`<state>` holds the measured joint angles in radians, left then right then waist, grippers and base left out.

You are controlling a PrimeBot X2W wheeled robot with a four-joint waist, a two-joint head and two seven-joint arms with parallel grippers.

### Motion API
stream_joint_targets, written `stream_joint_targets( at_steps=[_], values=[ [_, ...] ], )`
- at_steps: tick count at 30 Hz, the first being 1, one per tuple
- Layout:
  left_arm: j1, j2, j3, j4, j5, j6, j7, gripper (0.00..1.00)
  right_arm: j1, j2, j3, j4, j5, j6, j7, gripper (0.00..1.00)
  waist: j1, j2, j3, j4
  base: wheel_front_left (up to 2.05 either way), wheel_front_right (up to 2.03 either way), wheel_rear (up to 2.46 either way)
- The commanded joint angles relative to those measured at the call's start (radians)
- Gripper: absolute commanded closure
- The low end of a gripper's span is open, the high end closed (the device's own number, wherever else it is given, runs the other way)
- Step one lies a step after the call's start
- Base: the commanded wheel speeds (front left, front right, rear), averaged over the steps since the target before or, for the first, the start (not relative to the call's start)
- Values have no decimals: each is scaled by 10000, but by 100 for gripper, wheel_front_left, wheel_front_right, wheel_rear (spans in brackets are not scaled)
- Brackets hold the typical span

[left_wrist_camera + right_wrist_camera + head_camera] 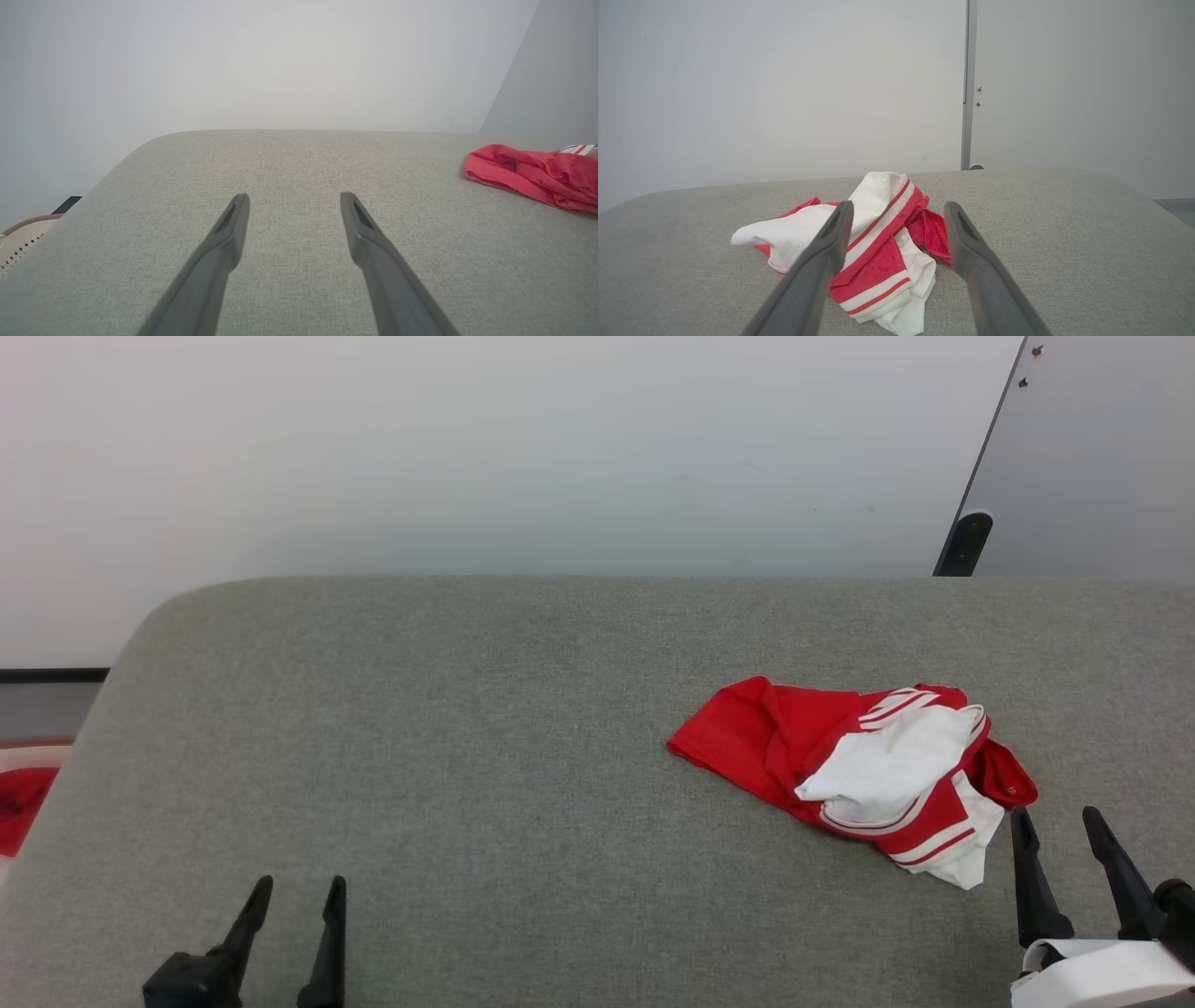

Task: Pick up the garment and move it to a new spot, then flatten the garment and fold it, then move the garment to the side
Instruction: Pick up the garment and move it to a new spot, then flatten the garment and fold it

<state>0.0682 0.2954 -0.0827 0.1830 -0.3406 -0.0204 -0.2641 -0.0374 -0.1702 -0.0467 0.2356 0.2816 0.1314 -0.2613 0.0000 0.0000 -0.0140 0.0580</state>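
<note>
1. The pad is a wide grey cushion with a fine woven, slightly speckled surface. Its far left corner is rounded and its top is flat.
2. The garment lies crumpled on the pad's right half, nearer the pad's front edge than its back edge. It is thin, soft fabric, bunched into a loose heap with folds and ridges.
3. The heap is mostly red, with a smooth white panel folded over the top. Bands of red-and-white striped trim curve along the side nearest the pad's front edge.
4. The left gripper is over the pad's front left part, well apart from the garment. Its two long, dark, tapering fingers are spread wide with nothing between them.
5. The right gripper is over the pad's front right part, just beside the garment. Its fingers are also spread wide and hold nothing. From the right wrist, the heap sits just past the fingertips.
6. A small red scrap lies beyond the pad's left edge.
7. A plain, pale, matte wall rises behind the pad's back edge.
</note>
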Motion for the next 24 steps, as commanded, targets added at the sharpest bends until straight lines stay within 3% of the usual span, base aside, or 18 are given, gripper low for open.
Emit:
stream_joint_targets(
  at_steps=[1, 10, 13, 18, 24],
  values=[
    [81, -49, 99, 36, 152, -86, -2, 0, -54, 37, 36, 4, -11, -14, -50, 0, 0, 0, 10, -4, 0, 0, 0],
    [38, -356, 372, 123, 421, -375, -2, 0, -145, 93, 101, 22, -7, -14, -50, 0, 0, 0, 33, -63, 0, 0, 0],
    [-393, -147, 12, 340, 612, -636, 25, 0, -165, 171, 27, 17, 59, -14, -50, 0, 0, 0, 53, -146, 0, 0, 0],
    [-2478, 368, -943, 390, 907, -995, 576, 0, -66, 245, -216, -154, 85, -14, -50, 0, 0, 0, 289, -299, 0, 0, 0],
    [-5595, 682, -2831, 464, 457, -1101, 1888, 0, -474, 396, -170, -279, 143, -14, -51, 0, 0, 0, 912, -761, 0, 0, 0]
  ],
)
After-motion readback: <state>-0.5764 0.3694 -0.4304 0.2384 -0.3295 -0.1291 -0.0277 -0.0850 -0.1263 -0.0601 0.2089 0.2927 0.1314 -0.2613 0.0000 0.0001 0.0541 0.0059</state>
